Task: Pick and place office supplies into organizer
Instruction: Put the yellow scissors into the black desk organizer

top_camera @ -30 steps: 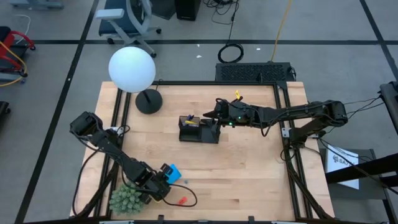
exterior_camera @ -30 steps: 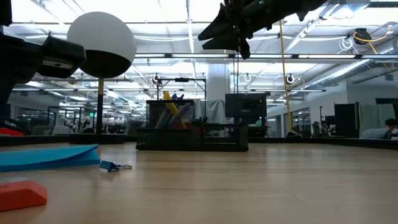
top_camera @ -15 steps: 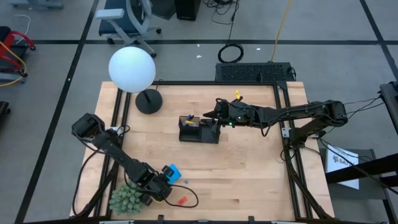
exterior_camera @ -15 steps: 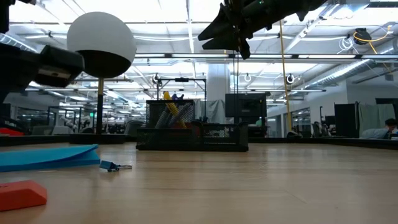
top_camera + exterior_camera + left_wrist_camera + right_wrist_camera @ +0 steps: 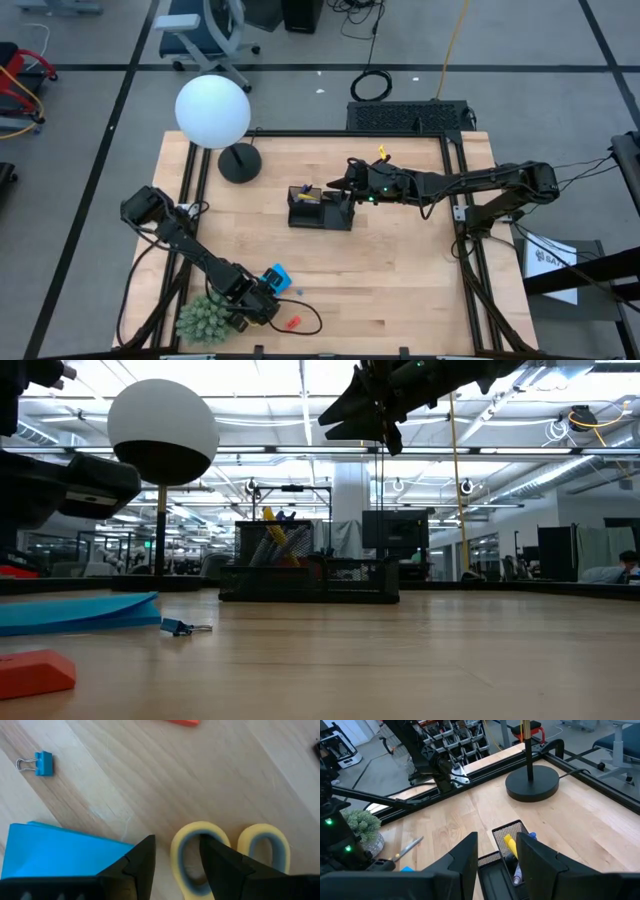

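My left arm has swung its elbow in and lowered the left gripper (image 5: 176, 840) a little further toward the near part of the table since half a second ago; the right arm has not shifted at all. That small move puts the scissors (image 5: 200, 827) where I want them: one yellow handle loop sits between the left fingers (image 5: 142, 857), which stand apart, with a strip of bare wood showing on one side, so nothing is clamped yet. I judge the next step is closing on that loop.

The right gripper (image 5: 335, 183) hovers with its fingers spread and empty, directly over the organizer (image 5: 320, 210), well away from the left gripper.

Counting what I see: one pair of scissors under the left gripper; one blue note pad (image 5: 60, 845) just beside it; one blue binder clip (image 5: 42, 762) a bit ahead; one red piece (image 5: 293, 322) near it. In the organizer's taller section stands a yellow pen (image 5: 510, 845) with at least one bluish one; I cannot count more.
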Controlling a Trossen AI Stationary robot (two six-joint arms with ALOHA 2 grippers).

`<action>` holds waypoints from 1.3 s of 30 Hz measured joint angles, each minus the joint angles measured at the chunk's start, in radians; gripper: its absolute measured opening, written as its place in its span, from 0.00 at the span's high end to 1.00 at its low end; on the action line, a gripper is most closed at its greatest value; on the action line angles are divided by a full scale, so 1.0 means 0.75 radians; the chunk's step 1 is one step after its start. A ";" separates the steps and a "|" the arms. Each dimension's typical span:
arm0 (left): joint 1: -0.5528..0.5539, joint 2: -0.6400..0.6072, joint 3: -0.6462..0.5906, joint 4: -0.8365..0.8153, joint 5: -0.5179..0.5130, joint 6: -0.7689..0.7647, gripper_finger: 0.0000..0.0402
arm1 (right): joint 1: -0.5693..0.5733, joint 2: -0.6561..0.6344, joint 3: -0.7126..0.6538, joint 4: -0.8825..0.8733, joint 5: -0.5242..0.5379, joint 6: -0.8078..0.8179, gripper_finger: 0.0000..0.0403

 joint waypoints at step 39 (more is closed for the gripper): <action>0.023 -0.112 0.000 0.043 -0.183 0.107 0.96 | 0.000 0.000 0.000 0.000 0.000 0.000 0.69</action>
